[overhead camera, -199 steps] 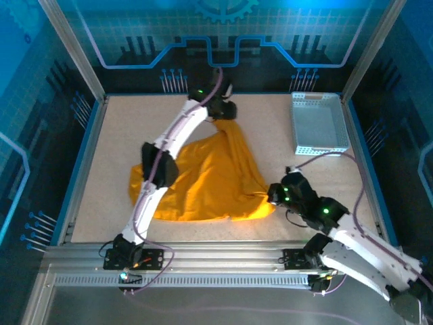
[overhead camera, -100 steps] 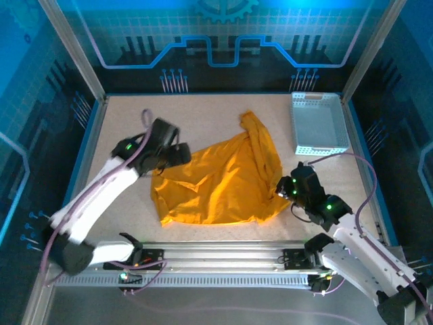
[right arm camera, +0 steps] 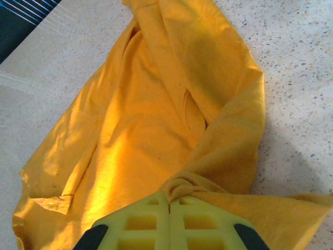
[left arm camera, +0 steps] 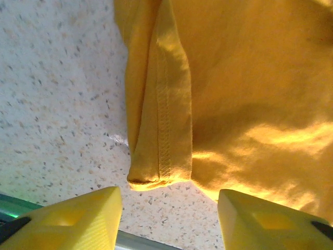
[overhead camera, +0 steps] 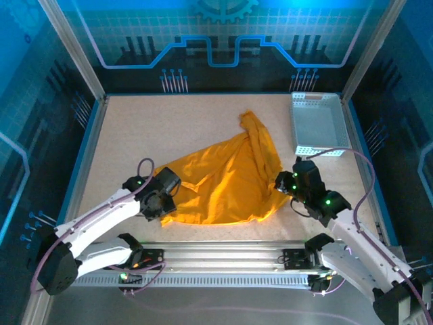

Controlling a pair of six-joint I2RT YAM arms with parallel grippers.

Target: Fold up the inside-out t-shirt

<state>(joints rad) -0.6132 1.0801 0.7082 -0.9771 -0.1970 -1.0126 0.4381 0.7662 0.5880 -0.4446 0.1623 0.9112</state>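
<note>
On the speckled table [overhead camera: 122,135] we see the inside-out t-shirt [overhead camera: 223,183] lying crumpled between both arms, its right edge pinched in the closed right gripper [right arm camera: 169,200], we think to anchor it, while the left gripper [left arm camera: 169,200] stands open before a hemmed corner [left arm camera: 161,156], probably to seize it.

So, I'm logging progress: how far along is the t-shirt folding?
Done: no fold yet; the t-shirt lies rumpled on the table. In hand: the right gripper is shut on a bunched edge, the left gripper open near a hemmed sleeve end. Left: spreading flat, then every fold.
</note>
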